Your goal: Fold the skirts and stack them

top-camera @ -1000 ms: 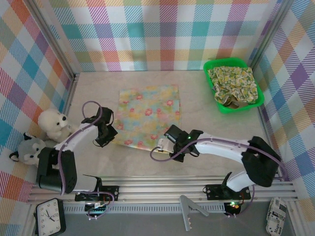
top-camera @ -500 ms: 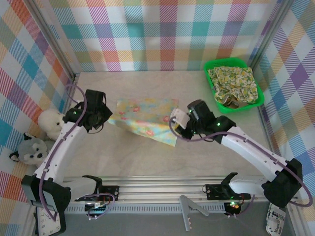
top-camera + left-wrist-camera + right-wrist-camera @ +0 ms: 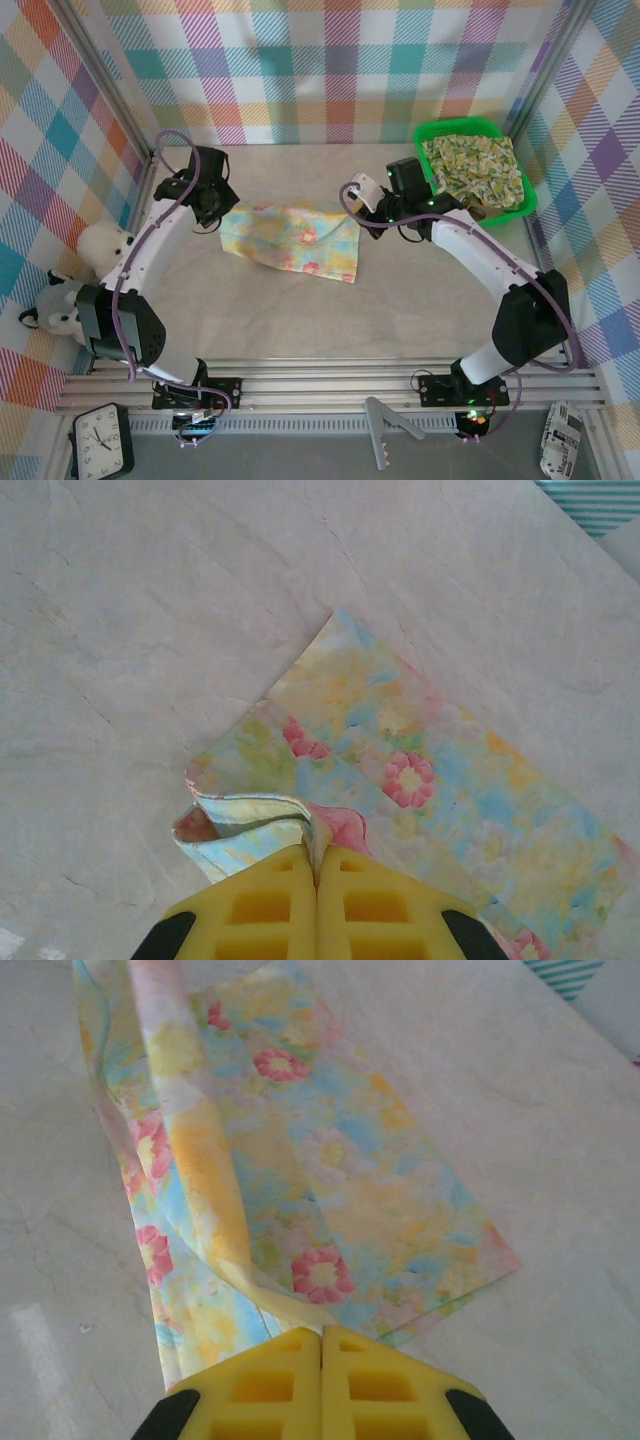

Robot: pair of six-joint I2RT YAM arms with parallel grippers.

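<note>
Found, from the top view, the left fingers (image 3: 215, 207) clenched on the far left corner of the pale floral skirt (image 3: 290, 238) and the right fingers (image 3: 362, 203) clenched on its far right corner. Saw that skirt doubled into a strip across the middle of the desk (image 3: 300, 320), its near edge slanting lower toward the right. Noted wide bare desk toward the arm bases and a narrower band toward the back wall. Spotted the green tray (image 3: 482, 222) in the far right corner, near the right fingers, holding a yellow-green floral skirt (image 3: 475, 165). Marked two plush toys (image 3: 100, 255) at the left edge, well apart from the cloth.

Saw, from the left wrist, yellow pads pressed together on a bunched corner, with bare desk left and ahead.

Saw, from the right wrist, pads shut on a cloth edge, a loose fold rising at the left and flat layers spreading right.
</note>
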